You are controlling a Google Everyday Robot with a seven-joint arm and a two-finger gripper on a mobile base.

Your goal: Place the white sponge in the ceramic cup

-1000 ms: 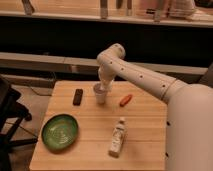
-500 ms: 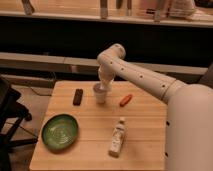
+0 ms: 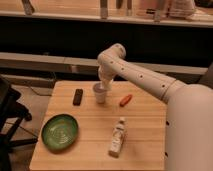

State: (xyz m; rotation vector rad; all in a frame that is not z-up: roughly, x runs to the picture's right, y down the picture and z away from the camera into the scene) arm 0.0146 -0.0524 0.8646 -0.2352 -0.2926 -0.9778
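The small whitish-grey ceramic cup (image 3: 100, 93) stands upright near the back middle of the wooden table (image 3: 145, 135). My gripper (image 3: 104, 85) hangs straight down over the cup's rim, at the end of the white arm (image 3: 140, 77) that reaches in from the right. The white sponge does not show as a separate thing; it is hidden at the gripper or in the cup.
A dark rectangular object (image 3: 78, 96) lies left of the cup. An orange-red carrot-like object (image 3: 125, 100) lies right of it. A green bowl (image 3: 60, 132) sits front left. A white bottle-shaped object (image 3: 117, 137) lies front centre. A dark chair (image 3: 10, 120) stands left.
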